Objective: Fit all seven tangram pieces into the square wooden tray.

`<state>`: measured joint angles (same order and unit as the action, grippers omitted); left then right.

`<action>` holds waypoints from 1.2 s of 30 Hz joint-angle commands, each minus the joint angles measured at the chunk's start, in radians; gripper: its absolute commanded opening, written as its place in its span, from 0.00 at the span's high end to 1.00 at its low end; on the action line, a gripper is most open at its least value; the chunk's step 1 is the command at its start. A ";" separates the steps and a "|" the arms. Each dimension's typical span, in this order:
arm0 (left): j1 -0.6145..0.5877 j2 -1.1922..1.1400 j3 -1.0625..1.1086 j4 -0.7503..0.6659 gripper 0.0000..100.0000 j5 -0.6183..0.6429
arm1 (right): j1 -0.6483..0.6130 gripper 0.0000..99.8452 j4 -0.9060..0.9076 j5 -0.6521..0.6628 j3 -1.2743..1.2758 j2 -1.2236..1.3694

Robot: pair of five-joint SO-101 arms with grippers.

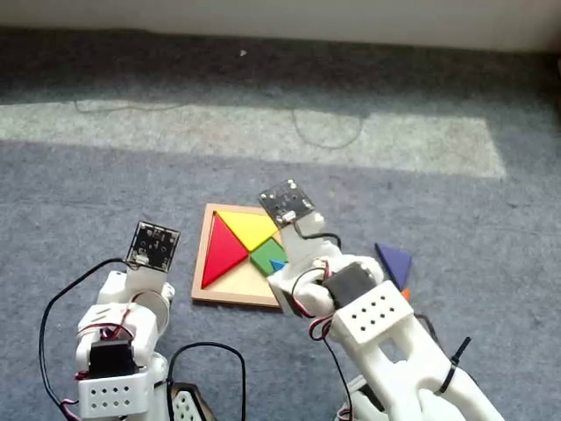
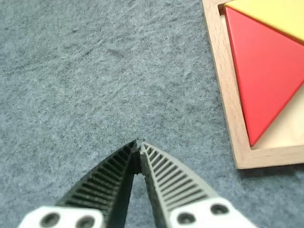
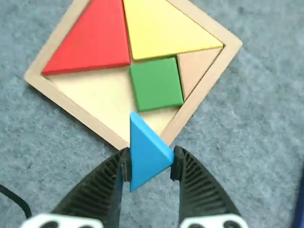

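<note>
The square wooden tray (image 1: 203, 294) (image 3: 76, 111) (image 2: 223, 95) lies on the grey carpet. In it sit a red triangle (image 1: 221, 250) (image 3: 92, 40) (image 2: 266, 71), a yellow triangle (image 1: 249, 228) (image 3: 164, 26) (image 2: 270, 14) and a green square (image 1: 267, 255) (image 3: 156, 84). My right gripper (image 3: 149, 164) is shut on a blue triangle (image 3: 145, 152) (image 1: 277, 264), held over the tray's edge near the green square. Over bare carpet beside the tray, my left gripper (image 2: 139, 145) is shut with nothing in it. A purple piece (image 1: 394, 260) and an orange piece (image 1: 405, 293) lie on the carpet to the right of the right arm.
A black cable (image 1: 329, 140) loops on the carpet in front of the tray. The left arm's base (image 1: 114, 368) stands to the left of the tray. A bright band of sunlight (image 1: 263, 132) crosses the carpet farther back.
</note>
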<state>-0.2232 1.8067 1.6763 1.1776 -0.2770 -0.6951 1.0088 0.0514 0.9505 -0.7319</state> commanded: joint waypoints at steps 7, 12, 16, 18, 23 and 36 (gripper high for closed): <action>-0.277 0.002 0.008 -0.110 0.99 -0.003 | -0.033 0.95 0.012 0.034 -0.329 0.430; -0.295 0.002 0.010 -0.110 0.99 -0.002 | -0.054 0.95 0.015 0.222 -0.449 0.616; -0.295 0.002 0.016 -0.115 0.99 -0.002 | -0.091 0.95 0.015 0.282 -0.495 0.680; -0.294 0.002 0.018 -0.115 0.99 -0.002 | -0.111 0.95 0.013 0.287 -0.509 0.696; -0.294 0.002 0.018 -0.115 0.99 -0.002 | -0.153 0.95 0.013 0.288 -0.521 0.723; -0.292 0.002 0.018 -0.110 0.99 -0.002 | -0.130 0.85 0.016 0.431 -0.588 0.800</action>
<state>-0.5025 1.8067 1.6763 1.0840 -0.2770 -0.8378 1.0150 0.4718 0.4289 0.0767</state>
